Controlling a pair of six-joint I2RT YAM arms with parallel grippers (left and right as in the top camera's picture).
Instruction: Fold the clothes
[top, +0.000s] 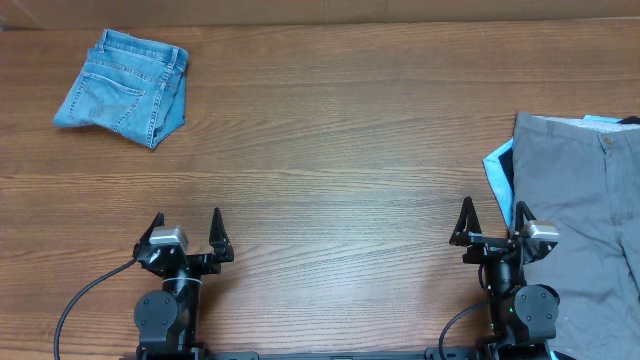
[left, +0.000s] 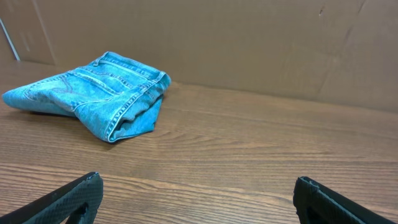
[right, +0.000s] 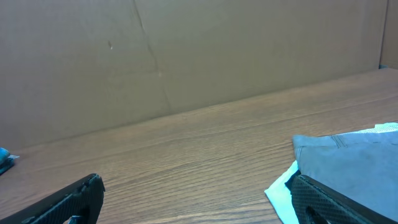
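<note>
The bench (top: 340, 150) is a brown wood-grain surface, bare across its middle. At 10 o'clock, near the far left corner, a folded blue denim garment (top: 125, 88) lies flat with its waistband toward the far edge. At 3 to 4 o'clock, against the right edge, grey shorts (top: 585, 200) are spread flat, buttoned waistband at the far end. A pale blue fabric (top: 497, 170) pokes out from beneath their left side, resting on the wood.

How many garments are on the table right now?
3 visible: folded denim at the far left corner; grey shorts at the right edge; a pale blue piece peeking from under them. A dark strip there may be a fourth, mostly hidden.
</note>
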